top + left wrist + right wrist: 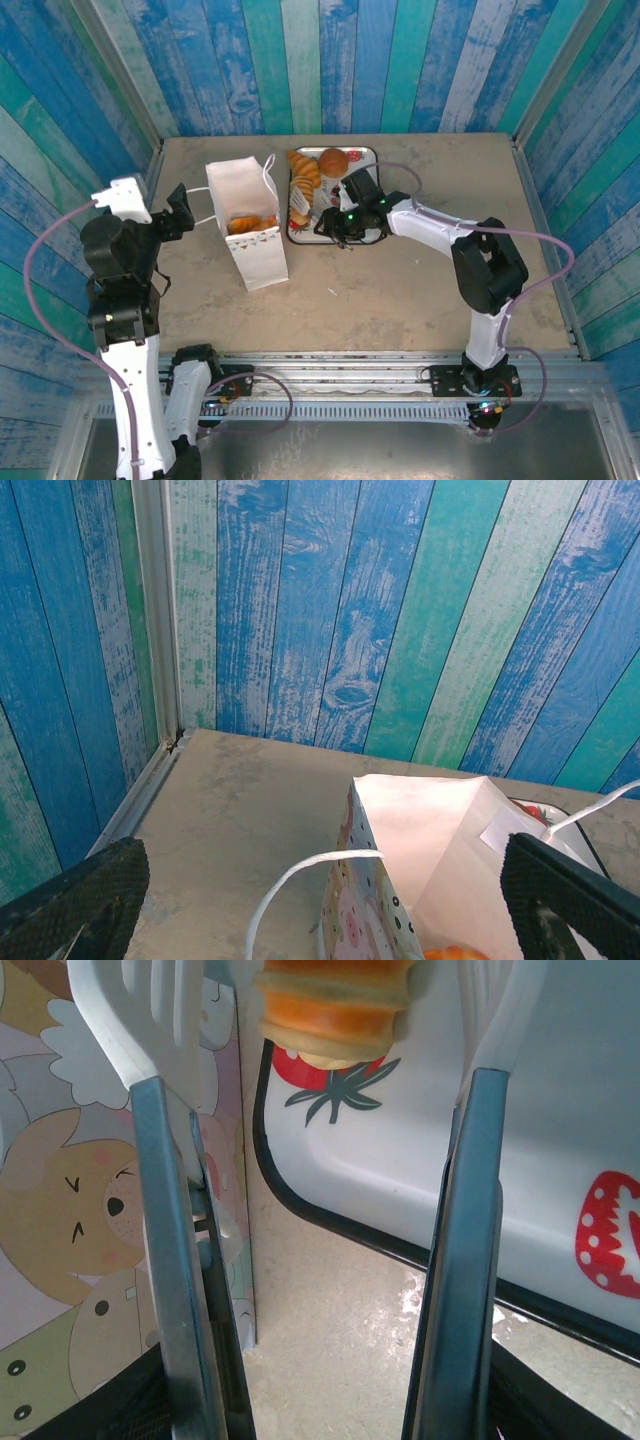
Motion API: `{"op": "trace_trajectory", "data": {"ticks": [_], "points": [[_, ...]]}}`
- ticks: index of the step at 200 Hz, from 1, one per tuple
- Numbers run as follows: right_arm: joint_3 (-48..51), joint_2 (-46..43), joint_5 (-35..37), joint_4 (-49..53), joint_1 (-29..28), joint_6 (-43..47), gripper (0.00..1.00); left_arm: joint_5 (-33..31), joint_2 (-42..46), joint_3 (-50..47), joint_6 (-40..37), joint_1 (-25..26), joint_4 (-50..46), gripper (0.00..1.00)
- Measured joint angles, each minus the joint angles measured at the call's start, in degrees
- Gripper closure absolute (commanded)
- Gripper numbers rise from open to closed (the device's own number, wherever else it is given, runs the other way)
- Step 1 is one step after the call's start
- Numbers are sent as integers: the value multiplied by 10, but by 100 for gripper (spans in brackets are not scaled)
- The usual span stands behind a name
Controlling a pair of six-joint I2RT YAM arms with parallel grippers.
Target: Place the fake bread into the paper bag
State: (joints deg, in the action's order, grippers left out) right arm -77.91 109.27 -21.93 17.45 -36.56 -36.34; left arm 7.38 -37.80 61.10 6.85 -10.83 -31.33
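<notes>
**A:** Entry one, nearest the arm bases?

**B:** Left gripper (186,212), just left of the paper bag (250,255). In the left wrist view its fingers (85,895) stand wide apart and hold nothing. The bag's open mouth and one cord handle (300,865) lie between and below them.

**A:** The bag itself?

**B:** White, upright on the table (400,290), mouth open. Cartoon print on the face (60,1210). Some fake bread (250,223) is already inside, orange-gold, low against the bag's near wall.

**A:** Right of the bag?

**B:** Right gripper (325,231), over the tray (372,152). Its white fingers (140,1020) are spread. One orange pastry (335,1005) sits between the tips with daylight on either side, so nothing is clamped. Whether that piece rests on the tray or on a finger, I cannot tell from this close.

**A:** The tray?

**B:** White, strawberry print, dark rim, just right of the bag and a little farther back. Croissants (305,172) lie along the edge facing the bag, with a round brown bun (334,160) beyond them.

**A:** Farthest?

**B:** Plank wall (350,60), blue and green, behind the bag.
</notes>
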Motion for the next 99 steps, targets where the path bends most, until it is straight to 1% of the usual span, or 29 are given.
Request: {"op": "trace_trajectory", "data": {"ticks": [68, 99], "points": [[-33, 35, -4, 15, 0, 12, 42, 0, -4, 0, 0, 0, 0, 6], [-51, 45, -1, 35, -2, 21, 47, 0, -4, 0, 0, 0, 0, 6]]}}
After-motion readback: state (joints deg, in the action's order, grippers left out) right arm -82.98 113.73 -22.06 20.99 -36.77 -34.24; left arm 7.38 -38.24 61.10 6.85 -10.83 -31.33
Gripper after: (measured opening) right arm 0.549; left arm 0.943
